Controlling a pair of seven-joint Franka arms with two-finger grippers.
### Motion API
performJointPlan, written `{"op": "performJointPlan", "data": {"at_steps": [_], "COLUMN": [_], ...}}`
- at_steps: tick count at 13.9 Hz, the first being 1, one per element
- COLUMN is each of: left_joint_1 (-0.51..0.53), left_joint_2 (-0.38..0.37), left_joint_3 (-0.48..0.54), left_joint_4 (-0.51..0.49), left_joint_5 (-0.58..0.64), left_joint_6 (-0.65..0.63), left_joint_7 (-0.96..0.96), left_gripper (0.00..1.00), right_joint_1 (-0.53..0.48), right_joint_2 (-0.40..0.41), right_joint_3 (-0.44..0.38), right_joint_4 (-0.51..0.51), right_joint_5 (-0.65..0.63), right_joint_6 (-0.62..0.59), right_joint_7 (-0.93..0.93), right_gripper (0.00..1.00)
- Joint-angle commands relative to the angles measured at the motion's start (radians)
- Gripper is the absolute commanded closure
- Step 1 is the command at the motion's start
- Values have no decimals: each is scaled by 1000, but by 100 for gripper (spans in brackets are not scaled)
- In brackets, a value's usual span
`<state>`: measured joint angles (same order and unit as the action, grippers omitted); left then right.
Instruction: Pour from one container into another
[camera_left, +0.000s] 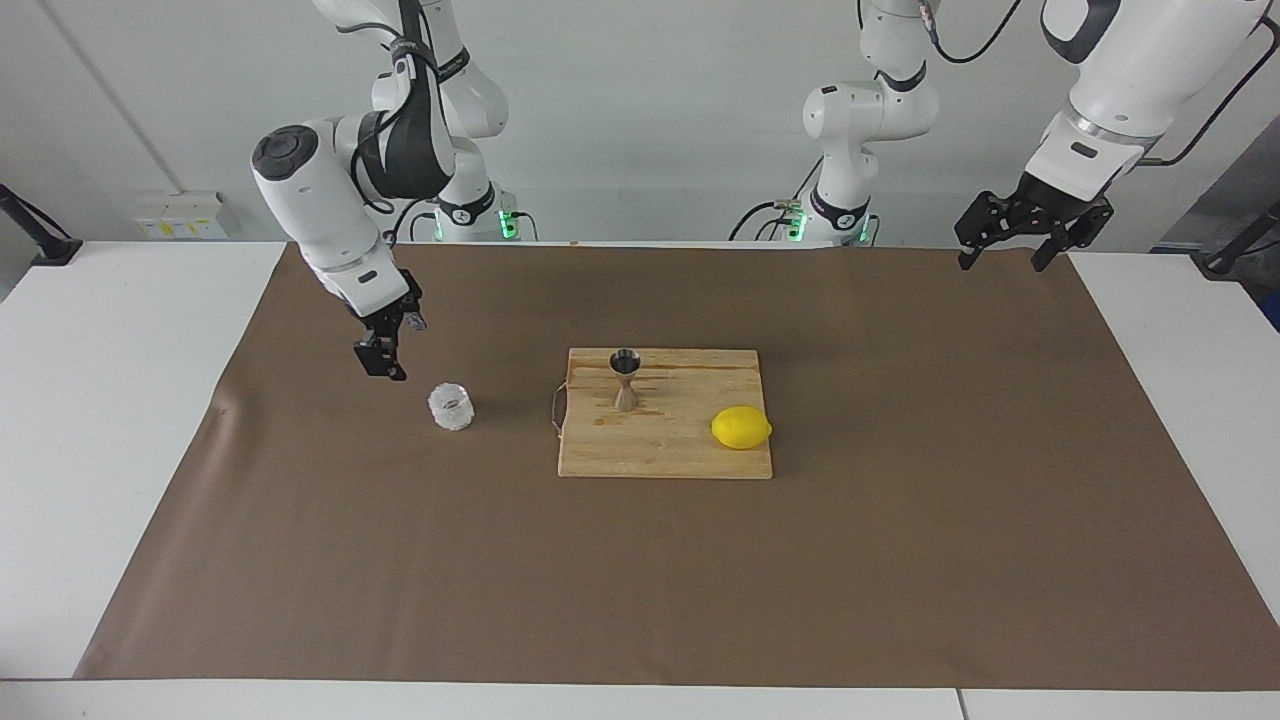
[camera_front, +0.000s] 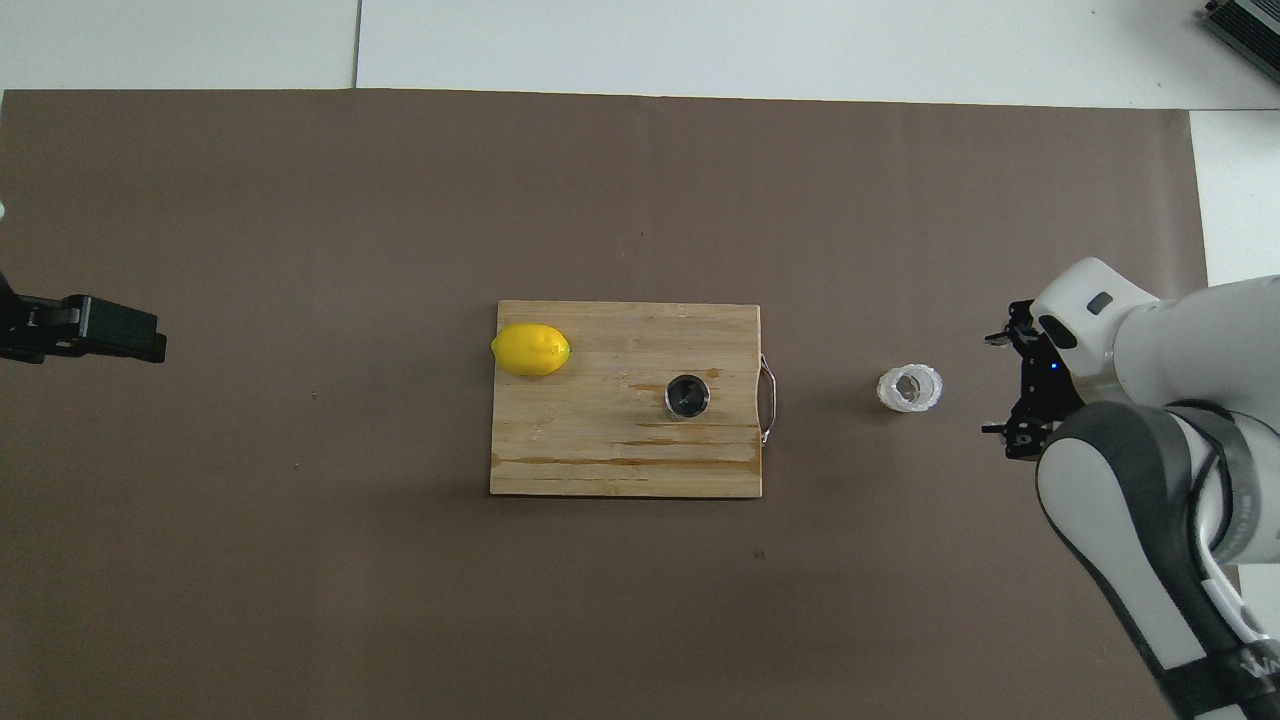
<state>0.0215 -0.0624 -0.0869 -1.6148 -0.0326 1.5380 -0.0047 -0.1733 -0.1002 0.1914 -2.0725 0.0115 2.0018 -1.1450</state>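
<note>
The clear faceted glass cup (camera_left: 450, 407) stands upright on the brown mat, beside the board toward the right arm's end of the table; it also shows in the overhead view (camera_front: 910, 389). The silver hourglass jigger (camera_left: 626, 380) stands upright on the wooden cutting board (camera_left: 665, 455), and shows from above in the overhead view (camera_front: 688, 396). My right gripper (camera_left: 385, 365) hangs low over the mat beside the cup, apart from it, open and empty (camera_front: 1000, 385). My left gripper (camera_left: 1003, 262) waits raised over the mat's edge at the left arm's end, open and empty (camera_front: 150, 345).
A yellow lemon (camera_left: 741, 428) lies on the board's corner toward the left arm's end (camera_front: 530, 350). The board (camera_front: 600, 450) has a wire handle on the side facing the cup. The brown mat (camera_left: 900, 560) covers most of the white table.
</note>
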Motion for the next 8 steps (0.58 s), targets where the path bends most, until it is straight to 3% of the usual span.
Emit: {"op": "performJointPlan", "data": {"at_steps": [1, 8], "left_joint_1": [17, 17], "left_joint_2": [-16, -16], "left_joint_3": [-8, -8], "left_joint_4": [-10, -10], "left_joint_5": [-15, -15], "left_joint_6": [-10, -10], "left_joint_7": [11, 11], "left_gripper": [0, 0], "right_joint_1": [-14, 6], "right_joint_2": [31, 43], "right_joint_3": [14, 19], "right_joint_4": [86, 251], "right_joint_5": [-33, -30], "right_joint_6": [-51, -165], "right_joint_7": [245, 1012], "right_gripper": [0, 0]}}
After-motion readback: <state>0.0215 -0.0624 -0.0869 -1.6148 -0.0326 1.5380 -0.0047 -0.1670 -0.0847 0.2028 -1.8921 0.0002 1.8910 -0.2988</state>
